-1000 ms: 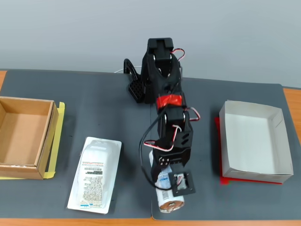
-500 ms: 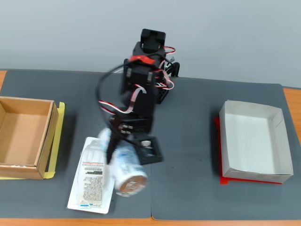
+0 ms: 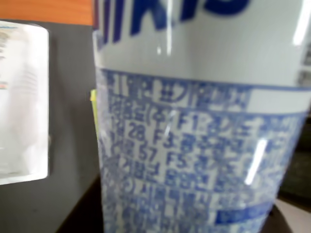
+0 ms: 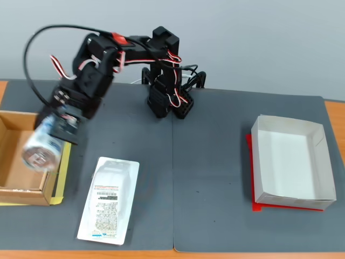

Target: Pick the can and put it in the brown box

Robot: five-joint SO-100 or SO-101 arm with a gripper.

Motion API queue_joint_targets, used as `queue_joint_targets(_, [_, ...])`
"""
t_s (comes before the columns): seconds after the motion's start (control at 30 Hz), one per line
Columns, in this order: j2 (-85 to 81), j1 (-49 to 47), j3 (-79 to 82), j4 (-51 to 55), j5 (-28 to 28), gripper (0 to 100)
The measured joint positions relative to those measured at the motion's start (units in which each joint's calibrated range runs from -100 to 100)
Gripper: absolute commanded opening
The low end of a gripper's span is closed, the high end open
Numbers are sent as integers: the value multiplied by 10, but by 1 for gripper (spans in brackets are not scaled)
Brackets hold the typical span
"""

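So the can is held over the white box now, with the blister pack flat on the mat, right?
Not quite. In the fixed view the gripper holds the can over the brown box, at far left. The white box sits empty at right. The blister pack does lie flat on the mat.

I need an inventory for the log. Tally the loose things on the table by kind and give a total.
Cans: 1, the can, held over the brown box
Boxes: 2, the brown box and the white box
Blister packs: 1, the pack on the mat
Total: 4
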Motion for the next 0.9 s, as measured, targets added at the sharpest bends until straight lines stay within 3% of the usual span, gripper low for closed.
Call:
queue_joint_targets(0.33, [79, 101, 0, -127, 65, 11])
queue_joint_targets(0.9, [232, 106, -1, -303, 72, 11])
